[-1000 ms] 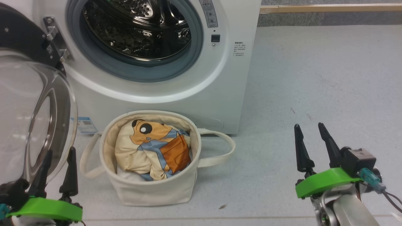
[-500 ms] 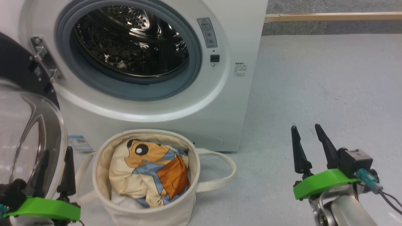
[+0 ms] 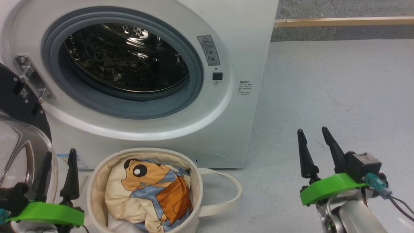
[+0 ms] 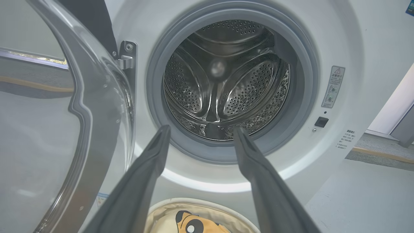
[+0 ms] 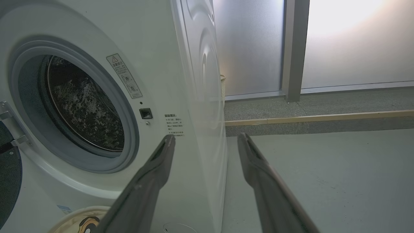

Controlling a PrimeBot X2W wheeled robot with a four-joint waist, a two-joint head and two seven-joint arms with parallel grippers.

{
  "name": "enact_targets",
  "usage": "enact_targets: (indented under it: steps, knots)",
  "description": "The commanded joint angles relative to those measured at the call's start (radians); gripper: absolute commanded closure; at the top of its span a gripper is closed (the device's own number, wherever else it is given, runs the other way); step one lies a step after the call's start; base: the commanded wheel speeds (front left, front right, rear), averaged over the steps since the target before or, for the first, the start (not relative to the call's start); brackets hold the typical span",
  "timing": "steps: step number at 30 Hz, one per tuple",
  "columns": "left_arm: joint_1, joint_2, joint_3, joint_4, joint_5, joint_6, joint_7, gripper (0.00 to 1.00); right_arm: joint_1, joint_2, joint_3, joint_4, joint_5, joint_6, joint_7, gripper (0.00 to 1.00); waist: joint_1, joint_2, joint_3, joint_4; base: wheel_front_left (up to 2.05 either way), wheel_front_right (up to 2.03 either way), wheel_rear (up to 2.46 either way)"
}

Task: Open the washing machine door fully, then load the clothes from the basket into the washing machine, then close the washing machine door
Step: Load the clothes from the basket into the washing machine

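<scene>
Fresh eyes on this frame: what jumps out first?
The washing machine gapes in the head view's upper left, steel drum bare, its door swung wide at far left. Below, a cream cartoon-print garment fills the basket; the left gripper and right gripper flank it, fingers apart and empty.

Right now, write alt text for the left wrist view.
A white washing machine faces the camera, its door swung open to the left and its steel drum empty. The open left gripper points at the drum mouth; below, the basket holds a cream cartoon-print garment.
</scene>
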Motion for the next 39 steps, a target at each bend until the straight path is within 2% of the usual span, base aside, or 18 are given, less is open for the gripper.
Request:
enact_targets:
  steps: [1,22,28,39]
  knots:
    - [-0.041,0.029,0.045,-0.031,0.009,-0.006,-0.005,0.0,-0.04,-0.002,0.024,-0.027,0.002,0.007,-0.012,0.0,-0.0001,0.0,0.001,0.0,0.1,-0.1,0.0]
    - [-0.055,0.025,0.039,-0.024,0.008,-0.006,-0.005,0.0,-0.049,0.008,0.039,-0.023,0.002,0.007,-0.012,0.0,-0.0001,0.0,0.027,0.001,0.0,0.0,0.0]
    - [-0.062,0.001,0.046,0.005,-0.008,-0.006,-0.005,0.0,-0.052,0.009,0.041,-0.027,-0.003,0.007,-0.012,0.0,-0.0001,0.0,0.037,-0.003,0.0,0.0,0.0]
    - [-0.139,-0.057,0.042,0.129,0.072,-0.002,-0.005,0.0,-0.076,0.014,0.066,-0.049,0.035,0.007,-0.012,0.0,-0.0001,0.0,0.11,-0.023,0.0,0.0,0.0]
